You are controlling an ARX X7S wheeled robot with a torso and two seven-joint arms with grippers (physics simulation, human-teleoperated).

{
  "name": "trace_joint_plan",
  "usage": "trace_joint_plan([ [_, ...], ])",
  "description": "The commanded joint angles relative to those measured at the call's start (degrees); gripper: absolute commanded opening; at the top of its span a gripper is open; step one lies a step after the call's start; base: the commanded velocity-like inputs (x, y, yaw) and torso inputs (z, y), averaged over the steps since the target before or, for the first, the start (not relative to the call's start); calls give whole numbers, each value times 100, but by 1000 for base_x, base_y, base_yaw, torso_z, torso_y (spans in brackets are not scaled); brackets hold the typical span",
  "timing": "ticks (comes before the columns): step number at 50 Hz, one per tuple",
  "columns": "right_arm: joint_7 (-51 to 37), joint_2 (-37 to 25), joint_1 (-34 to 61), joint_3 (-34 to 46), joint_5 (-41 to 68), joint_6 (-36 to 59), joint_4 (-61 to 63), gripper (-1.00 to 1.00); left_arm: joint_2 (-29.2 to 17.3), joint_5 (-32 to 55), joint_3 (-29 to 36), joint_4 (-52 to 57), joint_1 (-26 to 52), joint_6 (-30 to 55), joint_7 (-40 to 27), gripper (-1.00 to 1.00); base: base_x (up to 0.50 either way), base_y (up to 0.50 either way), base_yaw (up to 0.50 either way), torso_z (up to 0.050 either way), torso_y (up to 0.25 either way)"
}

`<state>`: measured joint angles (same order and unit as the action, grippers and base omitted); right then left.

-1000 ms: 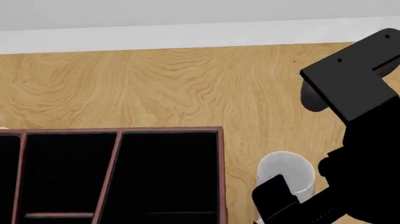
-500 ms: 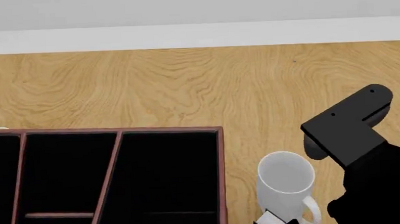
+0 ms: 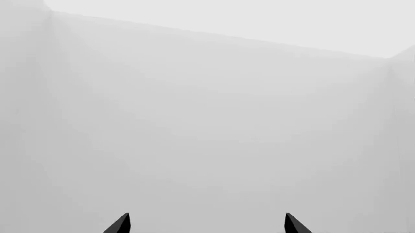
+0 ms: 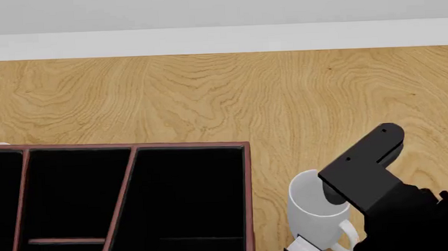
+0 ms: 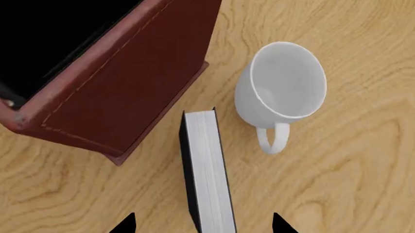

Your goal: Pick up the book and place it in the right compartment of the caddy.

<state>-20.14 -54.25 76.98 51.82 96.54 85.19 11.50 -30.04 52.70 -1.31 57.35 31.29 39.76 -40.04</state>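
Your right gripper (image 5: 202, 224) is spread wide, both black fingertips (image 5: 123, 224) showing, one on either side of the small thick black hardcover book (image 5: 206, 174). The book stands on its long edge on the light wooden tabletop (image 4: 207, 92), white page edges facing the wrist camera. The fingertips are not touching it as far as the frame shows.

The book sits just beside the large reddish-brown leather-look caddy (image 5: 123, 92), close to the caddy's outer corner, between the caddy and the white ceramic mug (image 5: 282, 85). The mug stands upright near the caddy, handle pointing towards the book's side, a thin gap of wood between mug and book. In the head view only a pale corner of the book (image 4: 299, 249) shows below the mug (image 4: 318, 203).

The right compartment (image 4: 178, 201), the squarish black-lined section of the caddy (image 4: 249, 198), lies just beside the mug, and nothing can be made out in its dark interior. Your right arm's black housing (image 4: 370, 176) hangs over the mug's far side from the caddy.

Your left gripper (image 3: 206, 224) is also wide apart, two dark tips (image 3: 120, 224) against a plain pale grey wall (image 3: 207, 121), holding nothing.
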Motion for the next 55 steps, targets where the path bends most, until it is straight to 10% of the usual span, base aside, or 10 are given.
trace_joint_plan([
  [1, 930, 86, -370, 262, -1126, -425, 141, 100, -53, 96, 108, -8, 201, 49, -128, 100, 0, 0, 0, 0, 0],
  [55, 1822, 363, -1337, 1306, -2849, -1601, -494, 100, -265, -156, 329, -190, -95, -291, -125, 100, 0, 0, 0, 0, 0],
])
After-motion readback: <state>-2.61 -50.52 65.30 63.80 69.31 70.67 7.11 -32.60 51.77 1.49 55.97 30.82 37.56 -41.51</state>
